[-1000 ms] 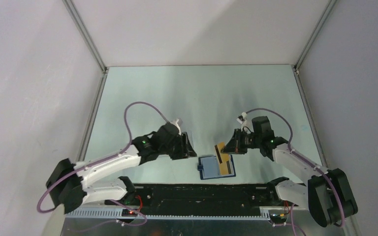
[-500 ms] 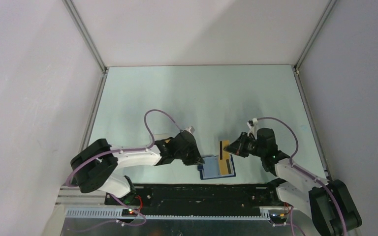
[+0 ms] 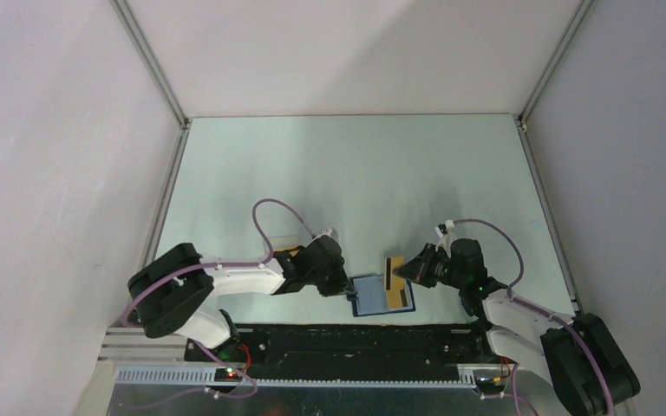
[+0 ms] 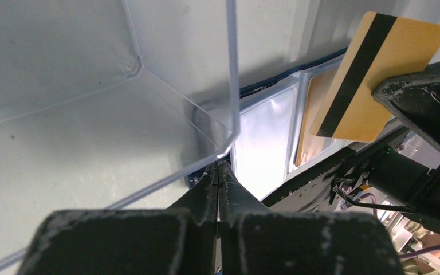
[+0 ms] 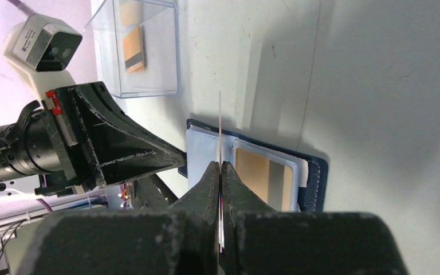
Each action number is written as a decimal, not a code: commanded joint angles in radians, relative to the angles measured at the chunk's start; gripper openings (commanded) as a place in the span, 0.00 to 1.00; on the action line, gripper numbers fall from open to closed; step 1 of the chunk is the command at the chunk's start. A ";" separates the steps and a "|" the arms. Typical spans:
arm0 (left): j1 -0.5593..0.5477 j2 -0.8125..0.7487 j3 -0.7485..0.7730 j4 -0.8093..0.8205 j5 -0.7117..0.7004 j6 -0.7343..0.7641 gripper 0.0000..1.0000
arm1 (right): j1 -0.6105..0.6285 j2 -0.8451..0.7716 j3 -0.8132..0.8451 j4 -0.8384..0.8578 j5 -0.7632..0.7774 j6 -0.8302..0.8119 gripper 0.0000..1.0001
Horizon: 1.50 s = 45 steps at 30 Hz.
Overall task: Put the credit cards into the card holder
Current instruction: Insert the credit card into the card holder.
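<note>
Chg vs earlier: L gripper [image 3: 345, 289] swung in to card holder [image 3: 366, 302] left edge, jaws went from apart to together; R gripper [image 3: 403, 270] lowered credit card [image 3: 392, 269] toward holder. Risks: card stands edge-on over holder's middle, beside slot already holding second card [image 5: 263, 175], so may miss slot mouth or buckle; holder may skid if not pinned; clear tray [image 5: 166, 86] near holder's left corner may get nudged. L tips together at holder's left edge, nip on it can't tell. R clamped on card.

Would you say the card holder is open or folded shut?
Open: the card holder lies spread, light inner slots up, one holding a card.
</note>
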 commanded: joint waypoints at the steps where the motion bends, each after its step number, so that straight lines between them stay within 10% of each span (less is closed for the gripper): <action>1: -0.005 0.035 -0.003 -0.041 -0.034 -0.013 0.00 | 0.027 -0.006 -0.011 0.075 0.041 0.021 0.00; 21: -0.005 0.127 0.019 -0.046 -0.008 0.000 0.00 | 0.064 0.262 -0.059 0.366 -0.015 0.094 0.00; 36: -0.005 0.062 0.016 -0.152 -0.060 -0.002 0.00 | 0.062 -0.006 -0.058 0.079 0.055 0.059 0.00; 45: -0.006 0.082 0.024 -0.192 -0.041 0.006 0.00 | 0.070 0.169 -0.056 0.227 0.029 0.068 0.00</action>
